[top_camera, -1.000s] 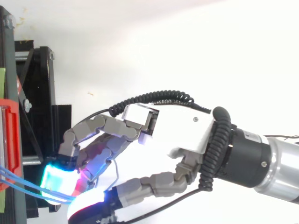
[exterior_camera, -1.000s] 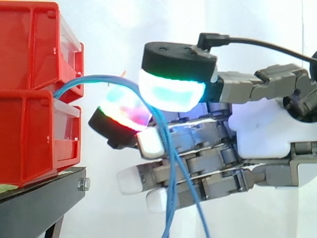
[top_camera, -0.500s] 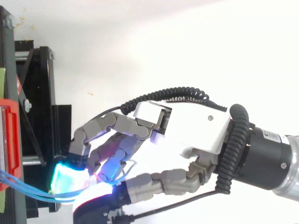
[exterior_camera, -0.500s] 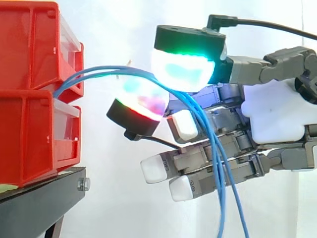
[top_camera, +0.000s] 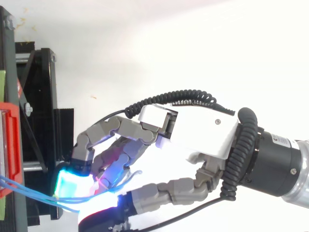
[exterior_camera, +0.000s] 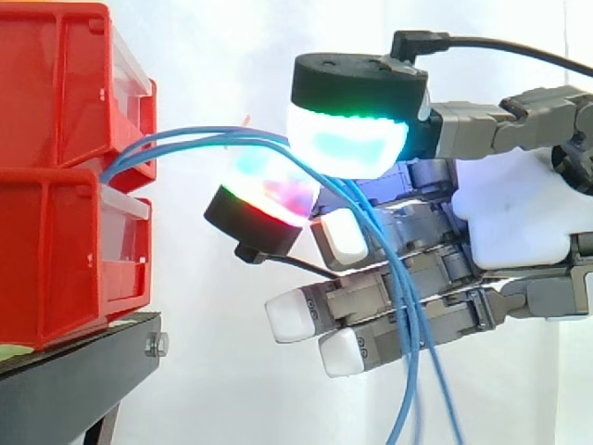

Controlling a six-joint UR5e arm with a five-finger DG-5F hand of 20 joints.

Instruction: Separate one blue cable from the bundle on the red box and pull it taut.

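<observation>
Apparently the hand [exterior_camera: 519, 204] pinches the blue cables [exterior_camera: 232, 135] between two glowing pads, at 3 o'clock from the red bins [exterior_camera: 56, 167]. Several strands seem caught and they arc slack, so separating and tightening are not yet done. The black stand [exterior_camera: 83, 371] at 6 o'clock is no obstacle.

A black stand [exterior_camera: 83, 371] juts in low at the left in the side view, with a silver bolt [exterior_camera: 156, 345] at its corner and a pale green patch [exterior_camera: 13, 352] on its top. From above, its black frame runs down the left edge. Behind everything hangs a white curtain [exterior_camera: 213, 56].
</observation>
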